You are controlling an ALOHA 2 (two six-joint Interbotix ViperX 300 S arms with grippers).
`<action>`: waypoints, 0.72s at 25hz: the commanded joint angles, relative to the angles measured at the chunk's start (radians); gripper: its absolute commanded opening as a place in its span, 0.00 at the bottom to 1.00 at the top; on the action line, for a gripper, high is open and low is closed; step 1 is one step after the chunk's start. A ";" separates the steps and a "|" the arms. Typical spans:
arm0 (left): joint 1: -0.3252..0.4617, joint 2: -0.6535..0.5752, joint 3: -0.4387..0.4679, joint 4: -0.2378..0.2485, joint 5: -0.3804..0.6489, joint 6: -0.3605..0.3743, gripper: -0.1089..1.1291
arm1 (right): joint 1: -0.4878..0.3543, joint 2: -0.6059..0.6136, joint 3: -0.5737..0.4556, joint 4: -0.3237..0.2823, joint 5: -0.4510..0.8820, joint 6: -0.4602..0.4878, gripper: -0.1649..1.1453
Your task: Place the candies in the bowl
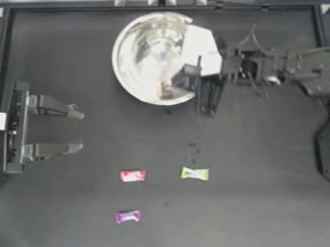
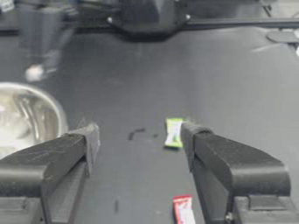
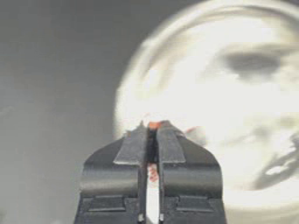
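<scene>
The shiny metal bowl [image 1: 138,53] stands at the table's far middle. My right gripper [image 1: 189,77] hangs over the bowl's right side, shut on a white-and-red candy [image 3: 152,125] whose tip pokes out between the fingertips, with the bowl [image 3: 245,109] spread below. Three candies lie on the near half of the table: a red one [image 1: 132,175], a yellow-green one [image 1: 195,173] and a purple one [image 1: 128,216]. My left gripper [image 1: 78,129] rests open at the left edge. Its wrist view shows the yellow-green candy [image 2: 173,132], the red candy [image 2: 183,210] and the bowl's rim [image 2: 55,109].
The right arm [image 1: 283,67] stretches in from the right over the table's far part. A black frame [image 1: 161,7] borders the table's far edge. Dark bare table lies between the bowl and the candies.
</scene>
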 commanded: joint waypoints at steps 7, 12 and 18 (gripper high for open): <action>-0.002 0.034 -0.020 -0.006 -0.009 0.000 0.82 | -0.117 0.160 -0.130 -0.020 -0.058 -0.046 0.34; 0.000 0.035 -0.020 -0.006 -0.011 0.000 0.82 | -0.135 0.232 -0.156 -0.032 -0.057 -0.069 0.38; 0.000 0.035 -0.018 -0.008 -0.009 0.000 0.82 | -0.147 0.267 -0.178 -0.046 -0.058 -0.074 0.88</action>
